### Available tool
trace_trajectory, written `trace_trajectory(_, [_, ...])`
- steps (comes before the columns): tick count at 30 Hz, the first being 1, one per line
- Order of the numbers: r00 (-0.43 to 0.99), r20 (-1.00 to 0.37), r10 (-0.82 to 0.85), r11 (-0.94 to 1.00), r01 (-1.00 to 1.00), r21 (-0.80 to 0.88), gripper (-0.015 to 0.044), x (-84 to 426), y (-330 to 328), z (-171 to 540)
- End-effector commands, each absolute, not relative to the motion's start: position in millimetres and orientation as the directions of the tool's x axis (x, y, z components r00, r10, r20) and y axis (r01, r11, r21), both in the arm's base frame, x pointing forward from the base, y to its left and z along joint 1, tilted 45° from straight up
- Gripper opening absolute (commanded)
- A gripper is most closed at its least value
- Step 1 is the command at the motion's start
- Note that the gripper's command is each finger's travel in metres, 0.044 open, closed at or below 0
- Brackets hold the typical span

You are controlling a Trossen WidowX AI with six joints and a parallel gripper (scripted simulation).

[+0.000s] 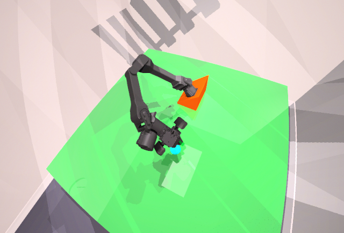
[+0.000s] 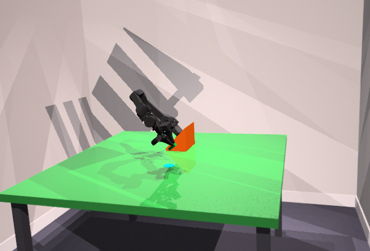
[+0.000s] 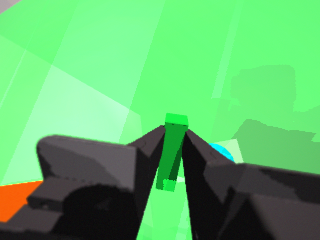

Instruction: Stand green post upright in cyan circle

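Note:
My gripper [image 1: 180, 142] [image 2: 172, 146] [image 3: 174, 132] is shut on the green post [image 2: 174, 144] [image 3: 173, 150] and holds it above the table. The post is tilted in the exterior view, and in the wrist view it runs lengthwise between the fingers with one end poking out past the tips. In the top view the gripper body hides most of it. The cyan circle [image 1: 175, 150] [image 2: 169, 165] [image 3: 221, 150] lies flat on the table, with no post on it. In the wrist view it shows just right of the fingertips, partly hidden by the right finger.
The orange wedge-shaped block [image 1: 191, 104] [image 2: 188, 139] [image 3: 17, 199] is at the arm's base, behind the gripper in the exterior view. The green table [image 1: 236, 169] [image 2: 236, 179] [image 3: 190, 45] carries shadows and reflections. The arm bends out to the left of the wedge in the top view.

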State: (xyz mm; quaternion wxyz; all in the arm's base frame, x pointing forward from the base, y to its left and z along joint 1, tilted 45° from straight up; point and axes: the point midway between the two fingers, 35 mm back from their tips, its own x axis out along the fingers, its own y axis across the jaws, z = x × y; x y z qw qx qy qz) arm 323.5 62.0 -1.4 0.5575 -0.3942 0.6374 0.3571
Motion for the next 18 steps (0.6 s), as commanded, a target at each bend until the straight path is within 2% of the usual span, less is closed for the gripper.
trace_trajectory(1, [-0.053, -0.996, -0.074, 0.43, -0.903, 0.016, 0.0023, 323.9, 62.2, 1.0])
trace_trajectory(18, [-0.01, -0.999, 0.045, 0.415, -0.91, 0.028, 0.0023, 324.7, 61.3, 1.6])
